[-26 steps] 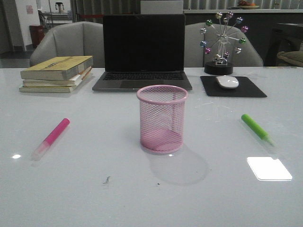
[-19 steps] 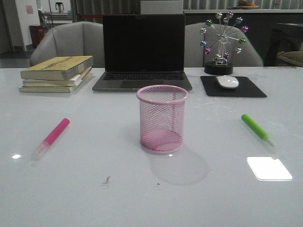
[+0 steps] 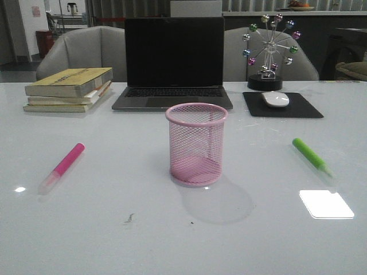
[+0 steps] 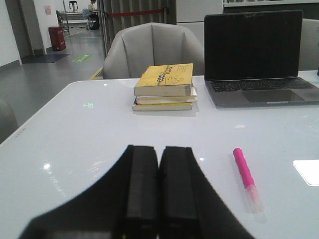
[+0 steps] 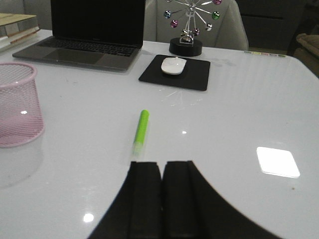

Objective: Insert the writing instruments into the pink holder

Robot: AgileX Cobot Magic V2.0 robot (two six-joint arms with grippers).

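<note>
The pink holder stands upright and empty at the table's middle; its edge also shows in the right wrist view. A hot pink highlighter lies flat to its left, clear cap toward the front. The green highlighter lies flat to its right. Neither arm shows in the front view. My left gripper is shut and empty, with the pink highlighter off to its side. My right gripper is shut and empty, just in front of the green highlighter, whose near end shows just beyond the fingers.
An open laptop stands behind the holder. A stack of yellow books lies at the back left. A white mouse on a black pad and a ferris-wheel ornament stand at the back right.
</note>
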